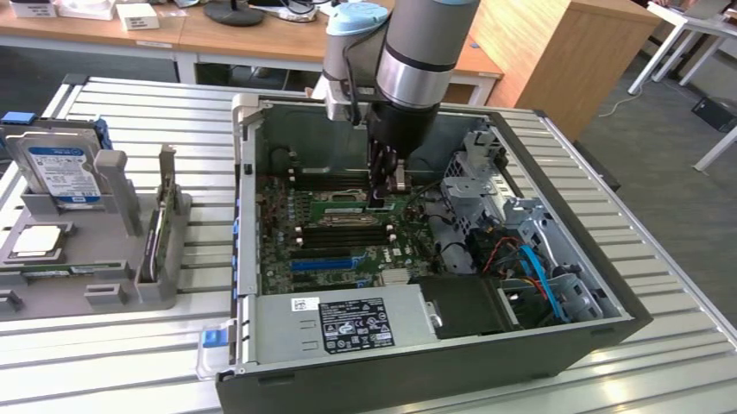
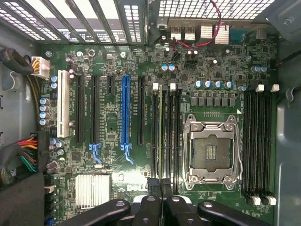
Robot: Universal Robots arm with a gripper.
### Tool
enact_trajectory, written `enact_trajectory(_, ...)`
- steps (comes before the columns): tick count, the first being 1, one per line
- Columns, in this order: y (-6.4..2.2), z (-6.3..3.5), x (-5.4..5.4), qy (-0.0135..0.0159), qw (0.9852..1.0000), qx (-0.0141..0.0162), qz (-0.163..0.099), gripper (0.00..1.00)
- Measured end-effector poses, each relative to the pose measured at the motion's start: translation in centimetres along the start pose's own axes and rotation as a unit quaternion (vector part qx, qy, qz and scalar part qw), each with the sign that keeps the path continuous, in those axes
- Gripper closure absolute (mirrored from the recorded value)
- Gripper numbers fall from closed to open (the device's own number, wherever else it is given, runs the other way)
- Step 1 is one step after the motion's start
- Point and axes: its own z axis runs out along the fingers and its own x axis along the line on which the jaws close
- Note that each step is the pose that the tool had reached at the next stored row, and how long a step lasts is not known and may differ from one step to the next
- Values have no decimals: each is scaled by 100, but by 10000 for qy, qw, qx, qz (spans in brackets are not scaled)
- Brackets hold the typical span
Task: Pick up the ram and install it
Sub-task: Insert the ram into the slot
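Note:
The ram (image 2: 162, 136) shows edge-on as a thin pale green strip, lined up with a memory slot just beside the CPU socket (image 2: 210, 150). My gripper (image 2: 160, 188) has its black fingertips (image 2: 153, 187) pressed together at the strip's near end, and they look shut on it. In the exterior view the gripper (image 1: 381, 198) reaches straight down into the open computer case (image 1: 248, 216), with its tips low over the motherboard (image 1: 288, 250) near the socket. Whether the stick is fully seated I cannot tell.
A grey holder (image 1: 69, 267) on the exterior view's left carries a silver hard drive (image 1: 64, 172) and an upright card (image 1: 161, 216). Inside the case are a power supply (image 1: 345, 323), a drive cage (image 1: 472, 181) with cables, and a blue expansion slot (image 2: 125, 113).

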Motion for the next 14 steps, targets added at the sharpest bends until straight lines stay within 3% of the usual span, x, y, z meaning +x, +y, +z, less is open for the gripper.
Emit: enact_trajectory(14, 0, 84, 1, 0, 10000, 0, 0, 88)
